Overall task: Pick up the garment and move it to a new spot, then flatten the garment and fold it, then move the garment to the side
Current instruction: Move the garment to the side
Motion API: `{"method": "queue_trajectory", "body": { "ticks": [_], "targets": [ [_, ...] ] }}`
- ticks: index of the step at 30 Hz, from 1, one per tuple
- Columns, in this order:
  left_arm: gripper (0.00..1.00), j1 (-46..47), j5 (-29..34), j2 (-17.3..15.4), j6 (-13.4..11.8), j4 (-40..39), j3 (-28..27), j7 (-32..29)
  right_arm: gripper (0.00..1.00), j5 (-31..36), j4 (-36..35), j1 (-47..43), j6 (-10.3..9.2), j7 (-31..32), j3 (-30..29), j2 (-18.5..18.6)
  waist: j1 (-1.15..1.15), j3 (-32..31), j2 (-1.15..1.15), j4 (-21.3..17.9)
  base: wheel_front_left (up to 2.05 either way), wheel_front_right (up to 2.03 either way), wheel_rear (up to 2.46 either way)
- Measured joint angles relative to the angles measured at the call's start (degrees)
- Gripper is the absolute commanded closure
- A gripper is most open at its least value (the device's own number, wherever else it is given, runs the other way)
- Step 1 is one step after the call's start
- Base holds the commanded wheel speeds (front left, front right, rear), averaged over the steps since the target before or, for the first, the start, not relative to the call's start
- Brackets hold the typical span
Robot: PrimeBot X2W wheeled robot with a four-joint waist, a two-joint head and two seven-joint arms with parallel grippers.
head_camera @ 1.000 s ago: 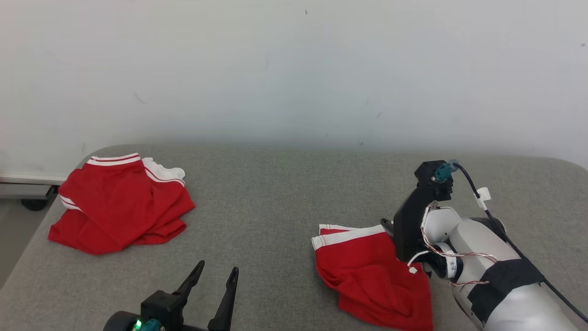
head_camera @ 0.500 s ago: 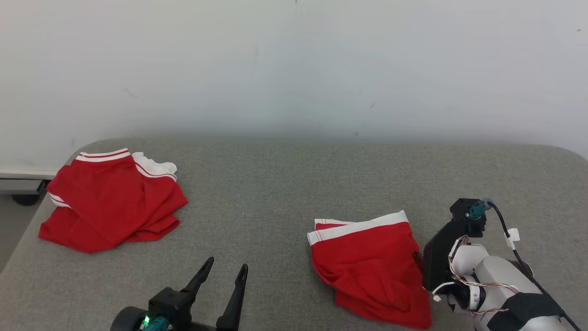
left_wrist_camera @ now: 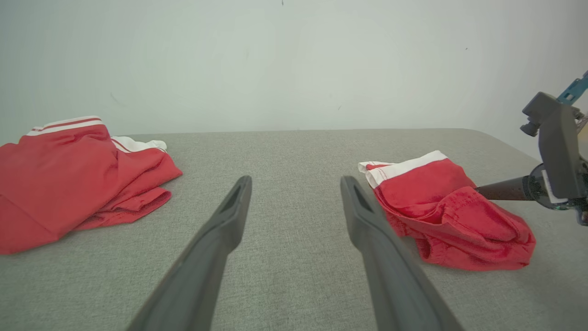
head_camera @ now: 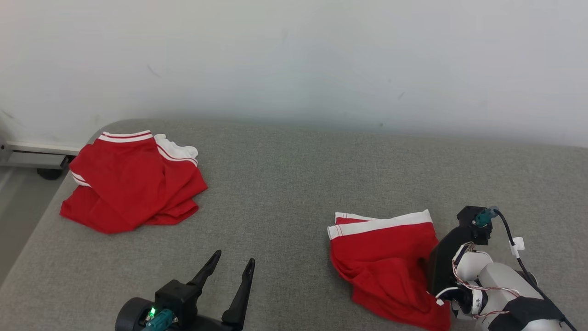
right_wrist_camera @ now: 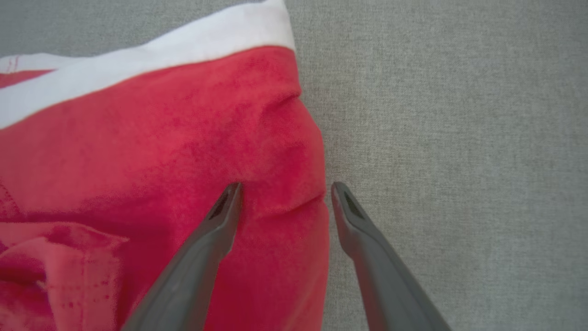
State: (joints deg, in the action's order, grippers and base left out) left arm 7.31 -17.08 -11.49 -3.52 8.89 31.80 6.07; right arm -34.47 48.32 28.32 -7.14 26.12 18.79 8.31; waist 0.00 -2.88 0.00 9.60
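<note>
Bare test room, plain white wall (head_camera: 294, 55), grey fabric-covered table (head_camera: 285, 184)

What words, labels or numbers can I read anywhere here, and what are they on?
Nothing readable.
White tag on the right arm: dark marks, too small to read.
Near red shorts and far red shorts: no print to be seen.

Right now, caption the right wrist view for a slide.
Open right claw straddles the edge of red shorts on a grey surface.
</note>
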Motion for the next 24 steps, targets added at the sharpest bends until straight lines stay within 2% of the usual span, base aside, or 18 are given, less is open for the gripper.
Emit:
{"method": "queue_trajectory", "body": {
  "ticks": [11, 12, 13, 14, 15, 24],
  "targets": [
    [0.00, 0.07, 0.00, -0.24, 0.01, 0.13, 0.00, -0.07, 0.02, 0.31, 5.42, 0.12, 0.00, -1.02, -3.34, -0.51, 0.00, 1.49, 0.00, 1.52, 0.00, 0.00, 0.00],
    [0.00, 0.10, 0.00, -0.27, 0.01, 0.14, -0.01, -0.07, 0.40, 0.31, 5.71, 0.19, 0.00, -1.29, -3.75, -0.67, 0.00, 1.56, 0.00, 1.59, 0.00, 0.00, 0.00],
    [0.00, 0.11, 0.00, -0.30, 0.01, 0.16, 0.00, -0.08, 0.57, 0.31, 6.09, 0.28, 0.00, -1.44, -4.11, -0.81, 0.00, 1.62, 0.00, 1.62, 0.00, 0.00, 0.00],
    [0.00, 0.12, 0.00, -0.30, 0.01, 0.19, 0.01, -0.08, 0.82, 0.31, 6.44, 0.38, 0.00, -1.49, -4.30, -0.85, 0.00, 1.67, 0.00, 1.65, 0.00, 0.00, 0.00],
    [0.00, 0.14, 0.00, -0.31, 0.01, 0.24, 0.02, -0.10, 1.00, 0.31, 6.82, 0.48, 0.00, -1.53, -4.49, -0.86, 0.00, 1.72, 0.00, 1.67, 0.00, 0.00, 0.00],
    [0.00, 0.36, -0.01, -0.29, 0.02, 1.18, -0.13, -0.32, 1.00, 2.10, 8.65, 2.74, 0.01, -3.52, -6.06, -0.09, 0.00, 1.42, 0.00, 1.43, 0.00, 0.00, 0.00]
  ]
}}
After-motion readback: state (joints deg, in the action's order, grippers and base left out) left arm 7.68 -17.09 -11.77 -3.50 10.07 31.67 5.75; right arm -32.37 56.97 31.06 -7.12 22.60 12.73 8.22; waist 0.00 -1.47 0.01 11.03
